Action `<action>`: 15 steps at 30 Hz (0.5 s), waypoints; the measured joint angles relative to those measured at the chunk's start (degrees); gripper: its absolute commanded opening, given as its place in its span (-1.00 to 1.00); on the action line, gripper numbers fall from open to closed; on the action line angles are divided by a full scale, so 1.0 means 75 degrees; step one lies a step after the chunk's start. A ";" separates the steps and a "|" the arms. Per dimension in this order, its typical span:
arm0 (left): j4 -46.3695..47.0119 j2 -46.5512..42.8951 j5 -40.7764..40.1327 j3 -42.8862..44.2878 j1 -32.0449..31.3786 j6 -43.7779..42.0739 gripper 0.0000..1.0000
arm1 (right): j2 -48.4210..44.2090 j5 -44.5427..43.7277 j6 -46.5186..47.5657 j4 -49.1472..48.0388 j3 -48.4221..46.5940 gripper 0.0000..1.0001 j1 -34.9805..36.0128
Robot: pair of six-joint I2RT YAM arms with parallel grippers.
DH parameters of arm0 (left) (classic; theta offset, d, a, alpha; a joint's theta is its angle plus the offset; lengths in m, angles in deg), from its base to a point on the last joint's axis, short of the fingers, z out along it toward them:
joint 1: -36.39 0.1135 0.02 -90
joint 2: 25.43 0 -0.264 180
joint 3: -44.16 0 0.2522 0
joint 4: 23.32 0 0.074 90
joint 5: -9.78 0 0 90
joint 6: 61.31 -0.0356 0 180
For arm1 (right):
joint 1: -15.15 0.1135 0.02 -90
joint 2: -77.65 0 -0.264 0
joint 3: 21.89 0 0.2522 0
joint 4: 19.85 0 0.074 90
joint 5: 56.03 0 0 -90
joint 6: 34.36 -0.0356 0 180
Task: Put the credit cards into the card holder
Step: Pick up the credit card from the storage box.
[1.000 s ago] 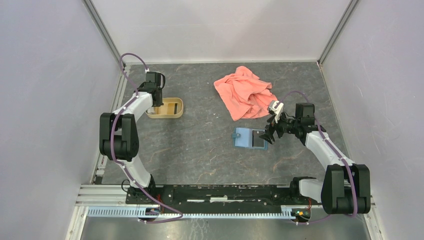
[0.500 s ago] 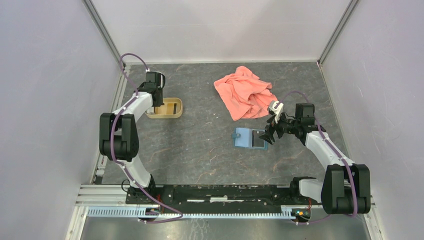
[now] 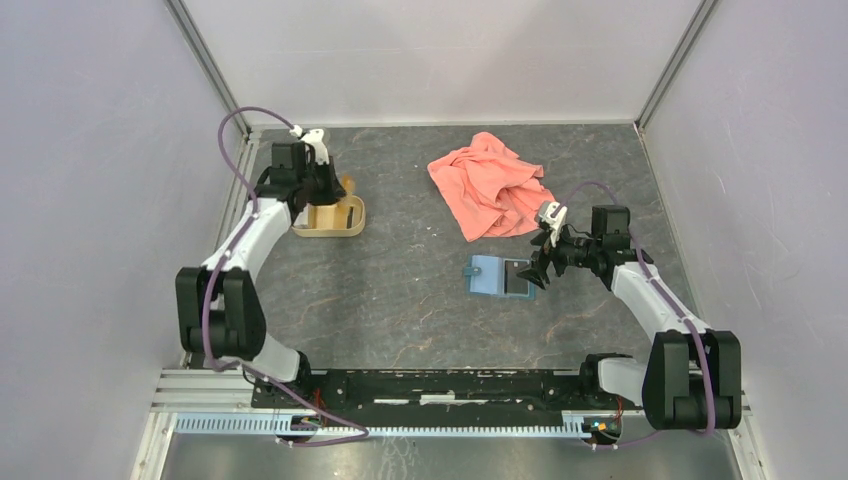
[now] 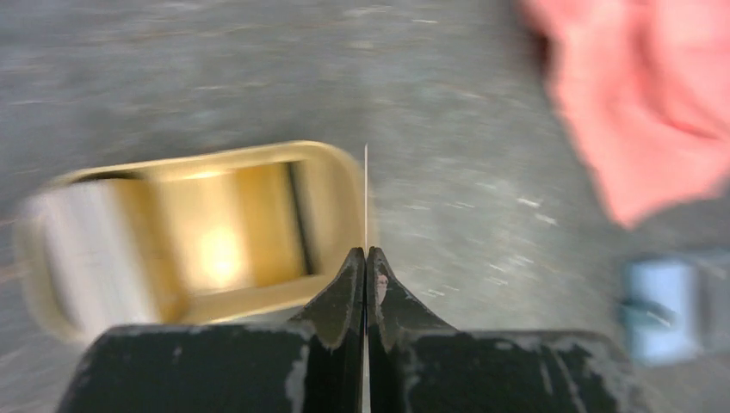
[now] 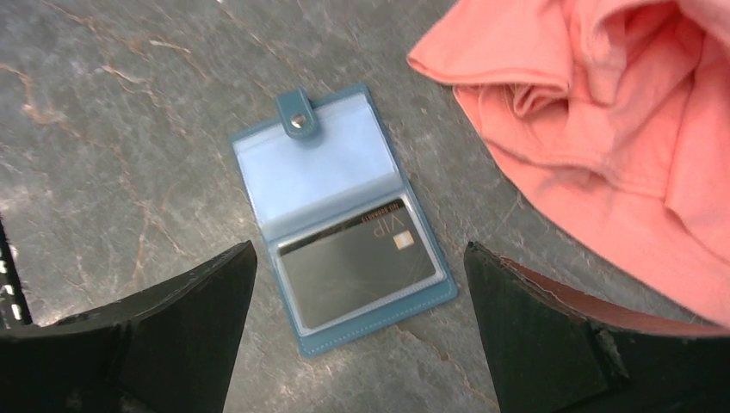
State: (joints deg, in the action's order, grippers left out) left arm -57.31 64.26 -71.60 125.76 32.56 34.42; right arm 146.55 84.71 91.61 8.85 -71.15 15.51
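My left gripper [image 3: 338, 187] is shut on a thin credit card [image 4: 366, 189], which I see edge-on as a pale line rising from the pinched fingertips [image 4: 353, 275]. It hovers above the right end of the tan tray [image 3: 330, 228]. The teal card holder [image 3: 497, 275] lies open on the table, snap tab to the left, with a dark card [image 5: 357, 274] in its clear pocket. My right gripper [image 5: 359, 249] hangs open just above the card holder [image 5: 336, 181], with one finger on each side and neither touching it.
A salmon-pink cloth [image 3: 490, 185] is bunched at the back, right beside the right gripper. The tan tray [image 4: 310, 155] holds a pale card [image 4: 86, 249] at its left end. Grey walls close in the table on three sides.
My left gripper has closed on a card and risen out of the tray, its fingertips swinging back and right. The right arm and card holder have not moved.
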 measured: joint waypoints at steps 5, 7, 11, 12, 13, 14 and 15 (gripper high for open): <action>0.2302 -0.1239 0.2745 -0.1702 -0.0428 0.1533 -0.97 | -0.0463 0.0935 -0.0463 -0.0268 0.0029 0.96 0.0000; 0.3410 -0.1623 0.3182 -0.2468 -0.1087 0.2142 -0.96 | -0.0769 0.1408 -0.1064 -0.0816 0.0154 0.96 0.0000; 0.6271 -0.1950 0.3136 -0.3978 -0.3069 0.3305 -0.96 | -0.1142 0.1865 -0.2629 -0.2110 0.0495 0.96 0.0000; 0.6945 -0.1912 0.3060 -0.4264 -0.3448 0.3593 -0.96 | -0.1160 0.1903 -0.3118 -0.2422 0.0519 0.96 0.0000; 0.7469 -0.1848 0.3005 -0.4459 -0.3687 0.3806 -0.96 | -0.1160 0.1918 -0.3520 -0.2655 0.0519 0.96 0.0000; 0.7956 -0.1757 0.2914 -0.4602 -0.3864 0.4013 -0.96 | -0.1160 0.1918 -0.3853 -0.2853 0.0519 0.95 0.0000; 0.8588 -0.1594 0.2769 -0.4718 -0.4048 0.4252 -0.96 | -0.1160 0.1918 -0.4456 -0.3142 0.0519 0.93 0.0000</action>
State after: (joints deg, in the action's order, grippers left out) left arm 7.10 52.30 -50.83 90.37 2.20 66.31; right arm 137.85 99.09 58.19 -14.71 -67.26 15.51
